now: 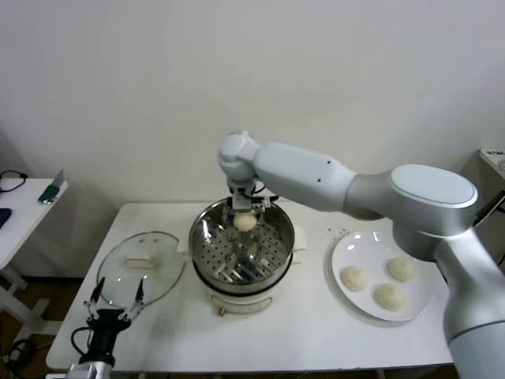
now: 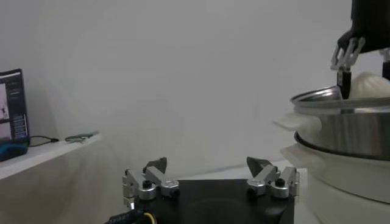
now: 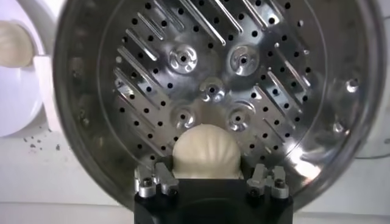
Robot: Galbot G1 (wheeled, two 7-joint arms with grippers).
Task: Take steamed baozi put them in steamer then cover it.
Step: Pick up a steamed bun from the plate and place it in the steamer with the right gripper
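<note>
My right gripper point(image 1: 245, 212) reaches over the far side of the steamer point(image 1: 207, 237), a shiny steel pot on a cream base. One steamed baozi point(image 1: 245, 222) hangs between its fingers at rim height, above the perforated tray point(image 3: 207, 73). In the right wrist view the baozi point(image 3: 206, 151) fills the gap of the right gripper point(image 3: 209, 170), which is shut on it. Three more baozi point(image 1: 389, 296) lie on the white plate point(image 1: 347, 251) at the right. My left gripper point(image 1: 117, 298) stands open and holds nothing at the table's front left, by the glass lid point(image 1: 140, 268).
The lid lies flat to the left of the steamer, with its handle point(image 1: 142, 260) in the middle. A side table point(image 1: 20, 207) with small items stands far left. From the left wrist, the steamer point(image 2: 347, 131) rises to one side, past the left gripper point(image 2: 207, 165).
</note>
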